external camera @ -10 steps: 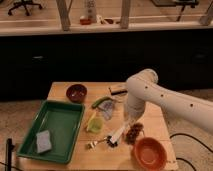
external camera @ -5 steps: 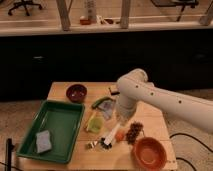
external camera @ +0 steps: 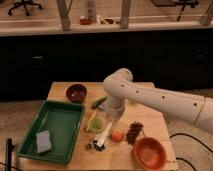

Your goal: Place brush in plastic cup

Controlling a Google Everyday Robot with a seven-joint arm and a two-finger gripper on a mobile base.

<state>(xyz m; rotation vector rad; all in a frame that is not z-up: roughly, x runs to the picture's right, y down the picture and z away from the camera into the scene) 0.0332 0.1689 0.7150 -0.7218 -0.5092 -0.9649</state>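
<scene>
From the camera view, the wooden table [external camera: 150, 125] carries one of each thing. One green tray [external camera: 60, 122] lies along its left side, with one grey sponge [external camera: 44, 141] in its near corner. One dark red bowl [external camera: 76, 92] stands at the back left, and one orange bowl [external camera: 149, 152] at the front right corner, close to the table's near edge. One green vegetable [external camera: 98, 102] lies just behind the arm's wrist. One bunch of dark grapes [external camera: 134, 132] and one small orange fruit [external camera: 117, 135] sit side by side in front of the arm.

One plastic cup [external camera: 94, 123] stands just right of the tray's rim, near the table's middle. One brush [external camera: 102, 136] is tilted just right of the cup, its cream handle sloping down to the dark head near the front edge; whether it touches the cup I cannot tell.

The white arm [external camera: 150, 97] reaches in from the right and bends down over the middle. The gripper [external camera: 113, 116] hangs at the handle's upper end, right beside the cup; I cannot tell how the pincer stands, nor whether it holds the handle.

Open tabletop shows at the back right and behind the tray. No writing can be read.
</scene>
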